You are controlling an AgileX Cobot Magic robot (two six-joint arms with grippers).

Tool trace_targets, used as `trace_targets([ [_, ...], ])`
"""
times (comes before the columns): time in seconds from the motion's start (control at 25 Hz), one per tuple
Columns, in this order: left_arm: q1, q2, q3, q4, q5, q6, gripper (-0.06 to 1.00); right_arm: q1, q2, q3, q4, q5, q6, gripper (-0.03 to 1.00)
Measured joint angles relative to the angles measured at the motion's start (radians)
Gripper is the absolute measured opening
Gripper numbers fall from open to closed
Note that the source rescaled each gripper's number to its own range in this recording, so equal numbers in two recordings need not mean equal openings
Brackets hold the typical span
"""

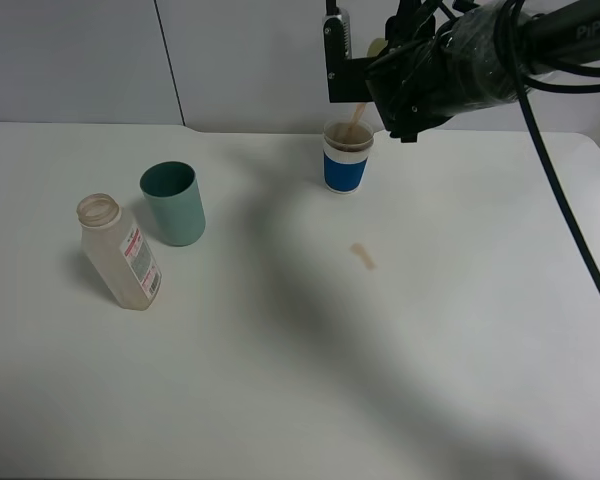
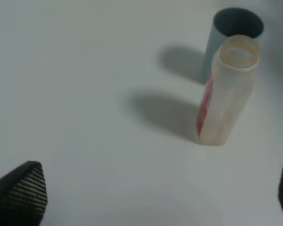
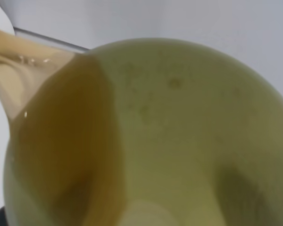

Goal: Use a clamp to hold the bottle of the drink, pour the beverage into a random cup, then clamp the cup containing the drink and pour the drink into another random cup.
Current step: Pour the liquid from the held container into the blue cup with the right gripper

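upper right of high view: right claw (image 1: 380, 60) clamps yellow-green tumbler (image 3: 179, 132), tipped so tea (image 3: 61, 141) streams into blue cup (image 1: 346, 160). left claw (image 2: 146, 197) wide, idle near bottle (image 1: 120, 252) at left. spill (image 1: 363, 256) on counter (image 1: 300, 380).

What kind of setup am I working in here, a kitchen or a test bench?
Most likely a lab test bench, not a kitchen: a bare white table against plain white wall panels, holding only staged props: an uncapped bottle, a teal tumbler and a blue cup.
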Motion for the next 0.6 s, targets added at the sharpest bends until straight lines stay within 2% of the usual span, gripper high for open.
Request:
trace_targets([
  [0.28,0.0,0.0,0.0,0.0,0.0,0.0,1.0,0.0,0.0,-0.001,0.0,0.0,-0.072,0.01],
  [0.48,0.0,0.0,0.0,0.0,0.0,0.0,1.0,0.0,0.0,-0.001,0.0,-0.003,-0.071,0.01],
  [0.6,0.0,0.0,0.0,0.0,0.0,0.0,1.0,0.0,0.0,-0.001,-0.001,-0.026,-0.028,0.01],
])
